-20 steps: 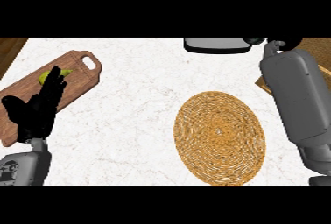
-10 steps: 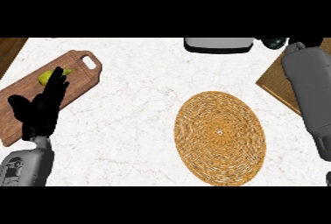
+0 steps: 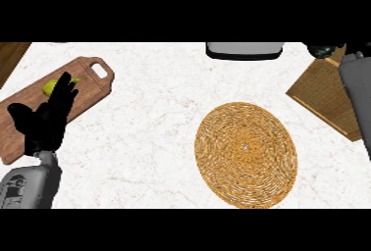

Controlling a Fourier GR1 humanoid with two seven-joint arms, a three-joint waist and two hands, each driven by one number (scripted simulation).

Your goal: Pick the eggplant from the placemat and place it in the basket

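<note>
Outward swung the right forearm point(image 3: 357, 98), baring more of the basket point(image 3: 326, 93), with the right robot hand point(image 3: 325, 50) by its far corner, grasp impossible to tell; no eggplant lay on the placemat point(image 3: 246, 154), so it was probably being carried, the next move a lowering into the basket; the left robot hand point(image 3: 45, 117) rested open at left.

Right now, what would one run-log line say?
eggplant: not seen on placemat | right hand: beside basket, grip unclear | left hand: open over cutting board
</note>
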